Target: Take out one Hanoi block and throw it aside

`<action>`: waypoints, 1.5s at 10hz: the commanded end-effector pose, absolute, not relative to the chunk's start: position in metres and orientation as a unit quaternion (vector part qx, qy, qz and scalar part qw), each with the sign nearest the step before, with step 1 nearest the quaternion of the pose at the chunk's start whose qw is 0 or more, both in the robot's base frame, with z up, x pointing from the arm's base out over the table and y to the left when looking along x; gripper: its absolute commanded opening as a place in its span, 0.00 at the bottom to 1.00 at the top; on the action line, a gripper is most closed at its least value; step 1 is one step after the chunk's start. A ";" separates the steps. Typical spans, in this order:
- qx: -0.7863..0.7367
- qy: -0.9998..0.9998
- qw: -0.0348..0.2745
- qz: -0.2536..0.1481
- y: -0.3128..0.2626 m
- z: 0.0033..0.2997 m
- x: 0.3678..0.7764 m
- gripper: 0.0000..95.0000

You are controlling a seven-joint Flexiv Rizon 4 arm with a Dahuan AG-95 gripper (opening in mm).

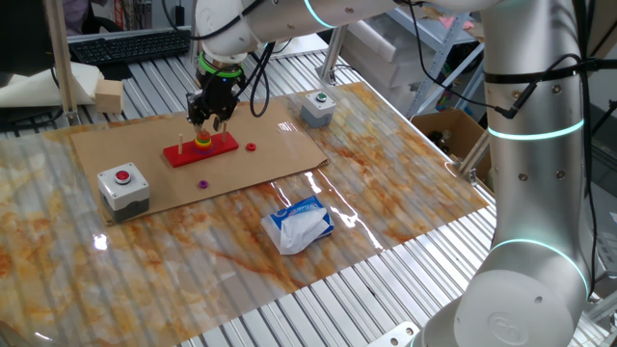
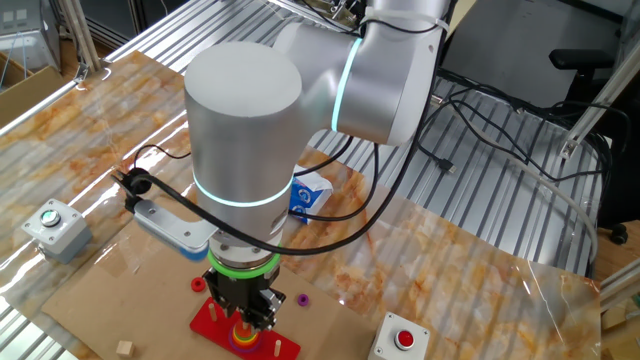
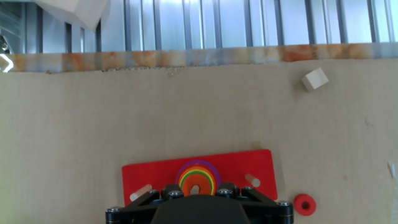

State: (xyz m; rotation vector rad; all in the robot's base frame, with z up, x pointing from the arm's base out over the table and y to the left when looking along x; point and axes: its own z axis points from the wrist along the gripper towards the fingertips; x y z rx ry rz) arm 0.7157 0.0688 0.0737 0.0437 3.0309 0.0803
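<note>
The red pegged base point(image 1: 201, 150) lies on the cardboard sheet, with a rainbow stack of rings on its middle peg. The Hanoi block point(image 3: 194, 180), a small orange ring, is the top of that stack. My gripper point(image 3: 199, 193) hangs straight over the stack, and the jaws look spread to either side of the orange ring, wider than it. In one fixed view the gripper point(image 1: 206, 123) is just above the stack point(image 1: 204, 142). In the other fixed view the gripper point(image 2: 250, 312) leaves most of the stack point(image 2: 243, 337) in view.
A darker red loose disc point(image 1: 251, 146) lies right of the base and a purple disc point(image 1: 203, 183) in front of it. Also here are a red-button box point(image 1: 123, 185), a green-button box point(image 1: 316, 106), a tissue packet point(image 1: 301, 224) and a wooden cube point(image 3: 314, 79).
</note>
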 end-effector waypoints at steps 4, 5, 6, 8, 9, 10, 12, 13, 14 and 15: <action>0.015 0.998 0.055 0.027 0.069 0.067 0.716 0.40; 0.015 0.998 0.054 0.027 0.069 0.067 0.716 0.40; 0.015 0.998 0.054 0.027 0.069 0.066 0.716 0.40; 0.014 0.998 0.055 0.028 0.069 0.066 0.716 0.40; 0.014 0.998 0.055 0.028 0.069 0.066 0.716 0.40; 0.015 0.998 0.055 0.029 0.069 0.065 0.716 0.40; 0.015 0.998 0.055 0.029 0.069 0.065 0.716 0.40; 0.015 0.998 0.055 0.029 0.069 0.064 0.716 0.40; 0.015 0.998 0.055 0.029 0.069 0.062 0.716 0.20; 0.015 0.998 0.055 0.029 0.069 0.061 0.716 0.20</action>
